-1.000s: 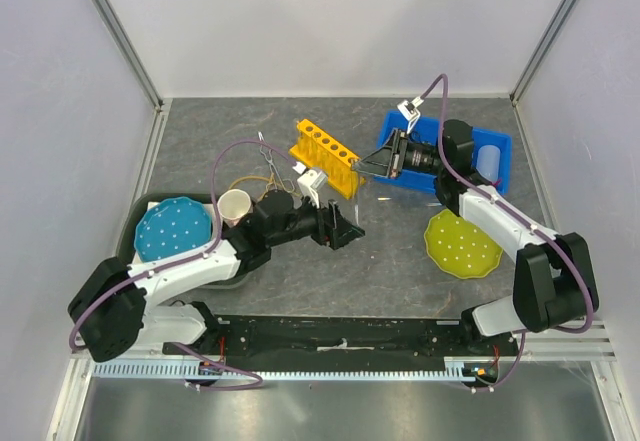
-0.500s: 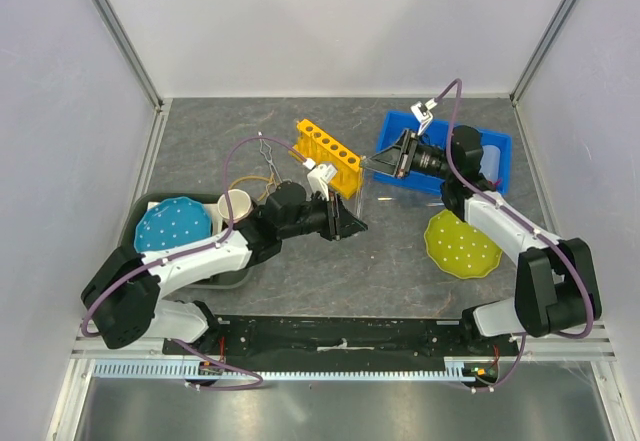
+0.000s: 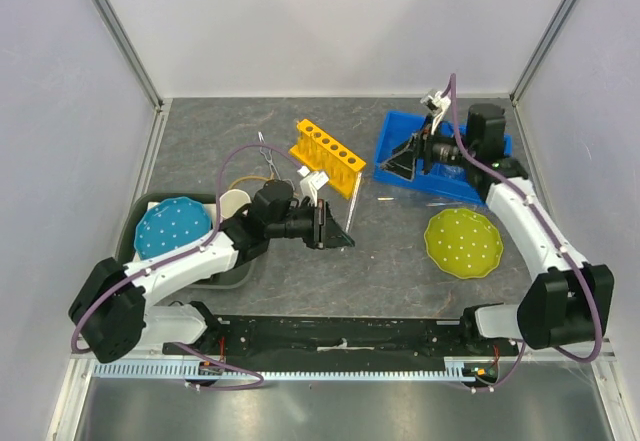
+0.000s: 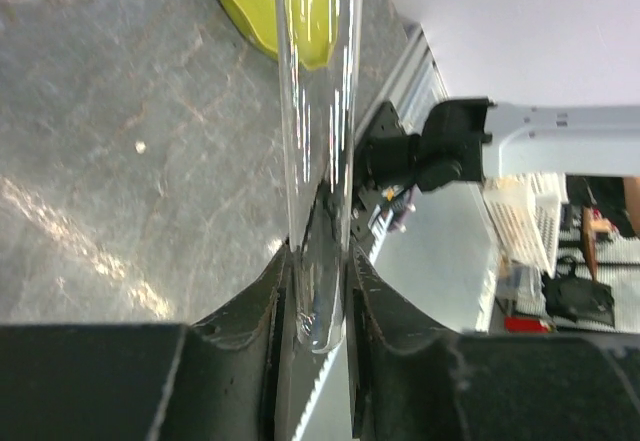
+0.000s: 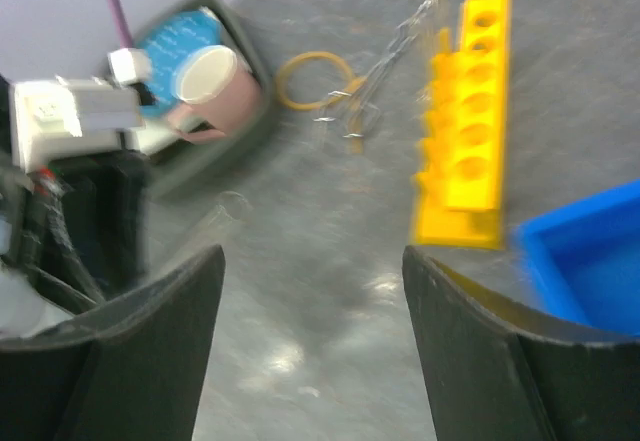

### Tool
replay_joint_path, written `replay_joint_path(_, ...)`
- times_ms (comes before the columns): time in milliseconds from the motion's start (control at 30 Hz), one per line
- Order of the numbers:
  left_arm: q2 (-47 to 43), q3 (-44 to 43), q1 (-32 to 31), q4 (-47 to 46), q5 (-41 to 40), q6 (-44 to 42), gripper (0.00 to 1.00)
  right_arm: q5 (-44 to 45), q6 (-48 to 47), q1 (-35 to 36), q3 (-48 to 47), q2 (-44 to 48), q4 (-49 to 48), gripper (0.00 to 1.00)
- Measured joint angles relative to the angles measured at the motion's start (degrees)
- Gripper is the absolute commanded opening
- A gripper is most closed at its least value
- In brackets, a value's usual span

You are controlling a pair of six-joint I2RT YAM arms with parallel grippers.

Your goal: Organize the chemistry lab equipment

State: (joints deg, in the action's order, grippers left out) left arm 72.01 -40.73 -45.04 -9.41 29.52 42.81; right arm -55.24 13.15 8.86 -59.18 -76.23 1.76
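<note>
clear rod (image 4: 318, 161) cut off, yellow rack (image 5: 465, 131) blurred

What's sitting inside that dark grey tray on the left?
A blue dotted plate and a cream mug sit in the grey tray. The left arm crosses its near corner, hiding whatever lies beneath.

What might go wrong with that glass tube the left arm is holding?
The left gripper pinches the tube only at its very end, so it may tilt or slip out. It looks like thin glass, so knocking it against the rack close by might crack it.
</note>
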Motion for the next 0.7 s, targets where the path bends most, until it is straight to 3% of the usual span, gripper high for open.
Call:
replay_joint_path(167,-2.5,0.1,2.1,6.8,7.6,-0.2,0.08,0.0,-46.3,-2.6,-15.7,1.0,31.9,0.98)
replay_joint_path(300,-2.5,0.1,2.6,11.9,14.5,-0.7,0.08,-0.5,-76.7,1.2,-18.6,4.1,51.3,0.98)
replay_joint_path(467,-0.5,-1.0,2.6,16.7,21.0,-1.4,0.08,2.0,-93.0,14.7,-17.7,4.6,59.8,0.97)
replay_joint_path(700,1.4,-2.2,2.6,20.1,26.6,-1.9,0.08,10.8,-98.3,31.4,-14.3,3.7,60.0,0.84)
